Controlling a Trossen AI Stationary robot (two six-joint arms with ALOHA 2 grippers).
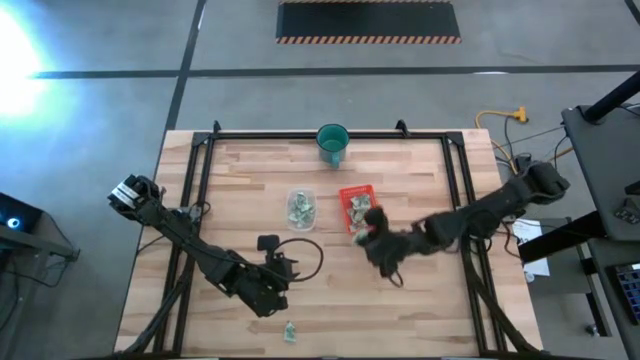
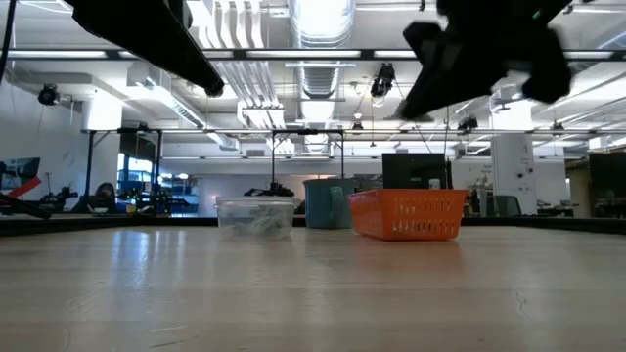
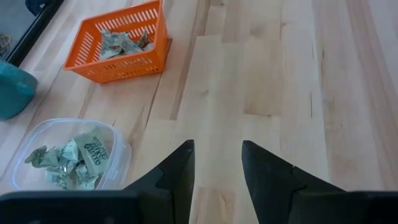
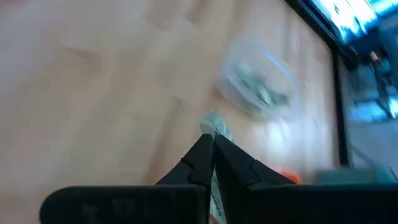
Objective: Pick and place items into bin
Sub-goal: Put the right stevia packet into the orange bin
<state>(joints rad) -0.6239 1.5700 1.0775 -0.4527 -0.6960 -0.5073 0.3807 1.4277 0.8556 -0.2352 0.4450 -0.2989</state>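
Several small pale green-and-white pieces lie in a clear tub (image 1: 301,208), which also shows in the left wrist view (image 3: 68,158), and more lie in the orange tray (image 1: 357,208) (image 3: 121,40). One piece (image 1: 289,330) lies alone on the table near its front edge. My right gripper (image 4: 211,140) hovers by the tray's near right corner (image 1: 375,238), shut on one piece (image 4: 212,122). My left gripper (image 3: 217,168) is open and empty, well above the table, near of the tub (image 1: 270,247). My right gripper pinches a pale green-and-white piece (image 4: 213,126) between its two fingertips. Part of the piece sticks out beyond the tips, and it is lifted clear of the table.
A teal cup (image 1: 332,143) stands at the table's far edge, behind the tub and tray. A black frame (image 1: 200,160) runs along the table's left, far and right sides. Wood with one piece on it lies between the tub and the near edge.
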